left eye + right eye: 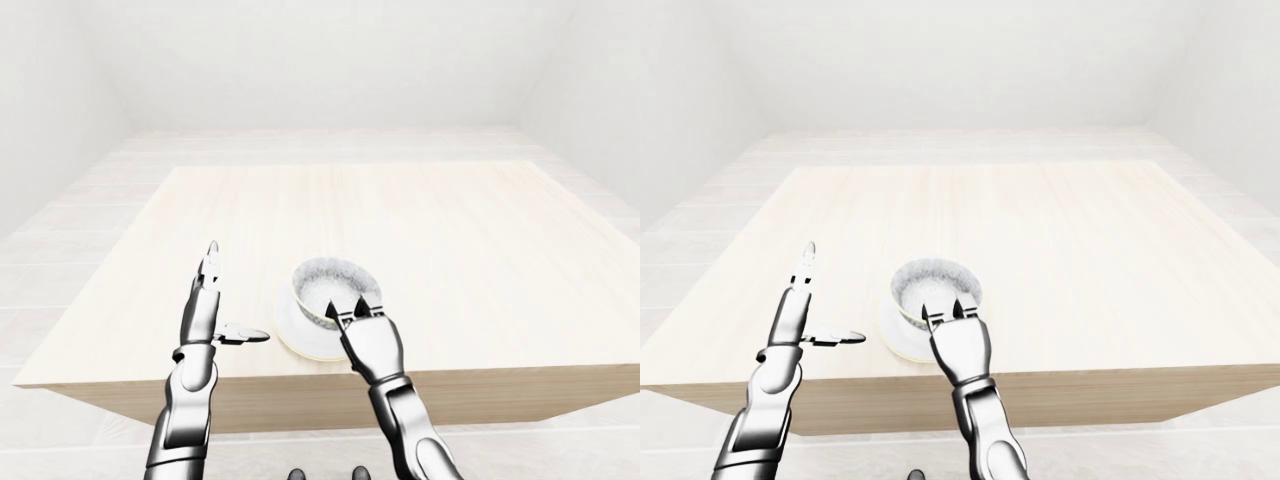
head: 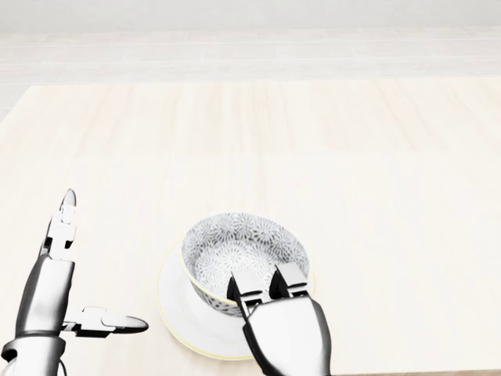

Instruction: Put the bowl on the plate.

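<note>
Nearest us, our right hand reaches in over the table's near edge and closes narrowly on the near rim of the bowl. Two fingers lie over the rim's top and the thumb tip shows dark just left of them, so we judge it a pinch on the near wall, not a wrap round the body. The bowl thus lies straight beyond the hand, touching it, mouth up. Being round, it has no long axis to line up. It is empty, showing only its grey patterned inside. Under it is the plate, close to the near edge of the table. The plate's pale rim shows at the bowl's left and near side, so the bowl stands over the plate's middle or a touch right of it. We cannot tell whether its foot already rests on the plate or hangs just above. Our left hand is spread wide and holds nothing. It is left of the plate and apart from it, one finger pointing toward the far edge and the thumb toward the plate, so the right hand is much the nearer. The next move, we judge, turns on the vertical gap between bowl and plate, then a release. Beyond the bowl the table's pale wood runs to its far edge.
</note>
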Available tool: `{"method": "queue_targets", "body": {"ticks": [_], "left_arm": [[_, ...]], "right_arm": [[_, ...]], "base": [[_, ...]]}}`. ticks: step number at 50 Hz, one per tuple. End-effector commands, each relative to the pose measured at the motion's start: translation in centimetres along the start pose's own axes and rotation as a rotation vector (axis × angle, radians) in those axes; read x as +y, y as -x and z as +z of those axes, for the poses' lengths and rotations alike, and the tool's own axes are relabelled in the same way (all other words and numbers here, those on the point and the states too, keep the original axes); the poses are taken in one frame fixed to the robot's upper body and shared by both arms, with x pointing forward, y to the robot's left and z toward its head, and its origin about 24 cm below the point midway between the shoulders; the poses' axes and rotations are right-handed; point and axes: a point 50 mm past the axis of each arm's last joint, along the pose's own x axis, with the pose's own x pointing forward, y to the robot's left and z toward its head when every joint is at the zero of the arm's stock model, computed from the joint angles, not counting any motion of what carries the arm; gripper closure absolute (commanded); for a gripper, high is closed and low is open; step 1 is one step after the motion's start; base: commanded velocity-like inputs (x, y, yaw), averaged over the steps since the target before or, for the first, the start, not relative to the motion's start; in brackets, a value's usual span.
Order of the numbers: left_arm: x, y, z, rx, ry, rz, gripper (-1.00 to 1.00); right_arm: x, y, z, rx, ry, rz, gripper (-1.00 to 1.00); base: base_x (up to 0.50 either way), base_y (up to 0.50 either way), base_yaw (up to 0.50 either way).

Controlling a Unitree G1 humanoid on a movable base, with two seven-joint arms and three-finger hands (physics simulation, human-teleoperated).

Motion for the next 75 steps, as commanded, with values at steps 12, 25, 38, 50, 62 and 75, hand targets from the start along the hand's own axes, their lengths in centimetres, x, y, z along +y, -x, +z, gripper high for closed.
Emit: {"method": "queue_targets", "body": {"ticks": [12,25,38,50,62,75], "left_arm": [[-0.05,-0.11,0.16,-0.006,0.002,-0.001,-1.00],[-0.03,0.08,0.39,-0.015,0.004,-0.003,-1.00],[-0.29,0.10,0.04,0.000,0.000,-0.007,-1.00],[-0.29,0.23,0.07,-0.001,0.001,-0.009,-1.00],[-0.25,0.16,0.15,-0.004,0.001,-0.006,-1.00],[-0.13,0.12,0.27,-0.010,0.001,-0.004,-1.00]], "right_arm": [[-0.08,-0.08,-0.08,0.003,-0.003,-0.033,1.00],[0.01,-0.09,-0.06,0.002,-0.002,-0.032,1.00],[0.07,-0.44,-0.21,0.006,0.002,-0.041,1.00],[0.32,-0.26,-0.09,0.004,0.003,-0.028,1.00],[0.10,-0.21,-0.03,0.001,0.007,-0.033,1.00],[-0.09,-0.20,0.10,-0.004,0.010,-0.037,0.73]], "base": [[0.00,0.00,0.00],[0.00,0.00,0.00],[0.00,0.00,0.00],[0.00,0.00,0.00],[0.00,0.00,0.00],[0.00,0.00,0.00]]}}
